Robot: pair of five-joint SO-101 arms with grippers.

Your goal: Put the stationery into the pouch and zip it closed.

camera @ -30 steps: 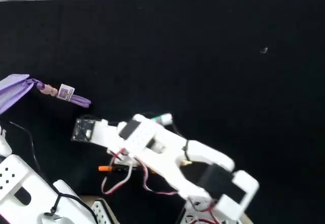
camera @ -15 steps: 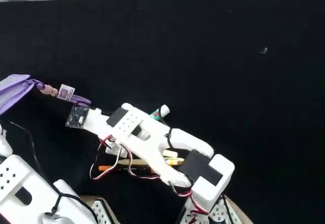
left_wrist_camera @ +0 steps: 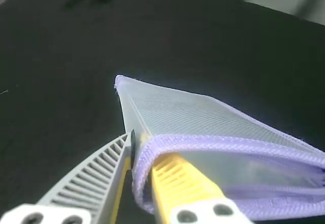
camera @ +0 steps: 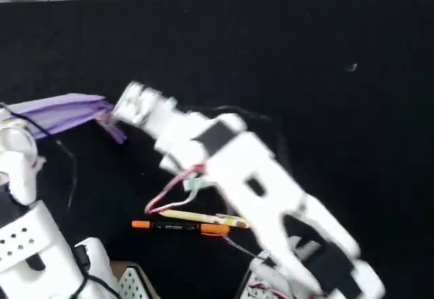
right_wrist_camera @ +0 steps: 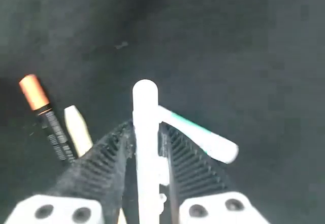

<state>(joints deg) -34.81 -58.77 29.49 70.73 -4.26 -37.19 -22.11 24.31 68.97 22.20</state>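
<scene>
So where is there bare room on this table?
Bare: the far strip of the table and its whole right side, past the right arm. Crowded: the left, with the purple pouch in the left gripper, the right gripper close by, and the orange marker and cream pen by the arm.

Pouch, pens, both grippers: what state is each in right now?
left gripper: shut on one lip of the pouch.
right gripper: shut on the white pen.
pouch: mouth looks open.
white pen: clamped, outside the pouch.
green pen: crosses behind the white pen; held or loose, cannot tell.
orange marker: lying on the table.
cream pen: lying beside the orange marker.
</scene>
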